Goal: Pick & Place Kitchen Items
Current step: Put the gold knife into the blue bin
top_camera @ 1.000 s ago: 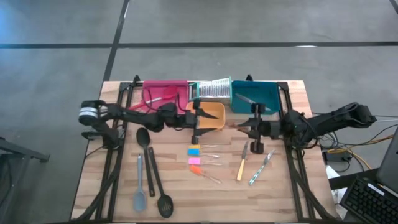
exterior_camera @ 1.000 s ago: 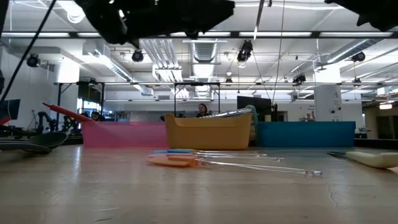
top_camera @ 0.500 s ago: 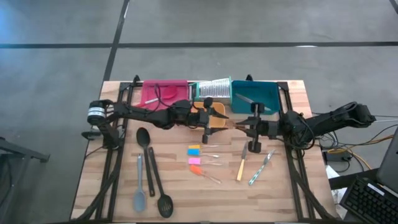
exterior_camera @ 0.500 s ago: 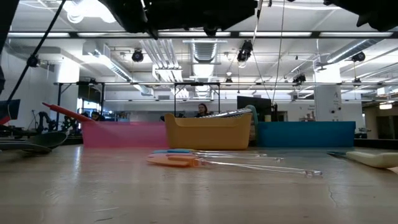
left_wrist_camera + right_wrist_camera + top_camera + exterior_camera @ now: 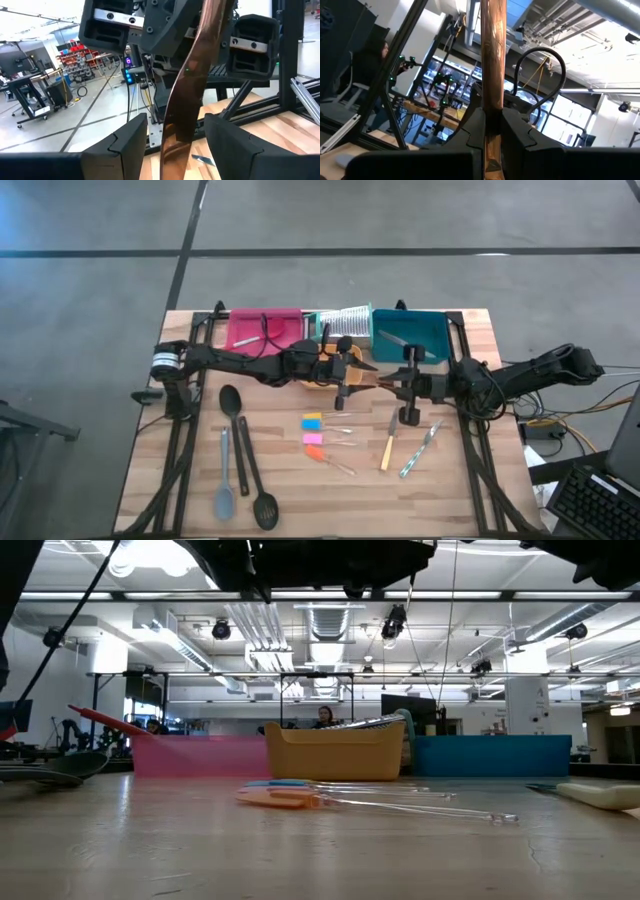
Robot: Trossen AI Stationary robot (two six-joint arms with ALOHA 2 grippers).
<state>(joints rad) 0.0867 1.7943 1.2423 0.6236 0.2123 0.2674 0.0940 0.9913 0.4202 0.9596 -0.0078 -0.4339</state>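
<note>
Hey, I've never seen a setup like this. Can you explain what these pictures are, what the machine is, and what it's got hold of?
It is a robot with two dark arms working at a wooden table. One picture looks straight down, one looks level across the tabletop, and two come from cameras on the arms' wrists. On the table lie long spoons and ladles, small knives and tiny coloured pieces. A pink tray and a teal tray stand at the back. Above the middle, the right end effector is shut on a copper-coloured utensil. The left end effector faces it, with its fingers open on either side of the same utensil, not gripping.
</note>
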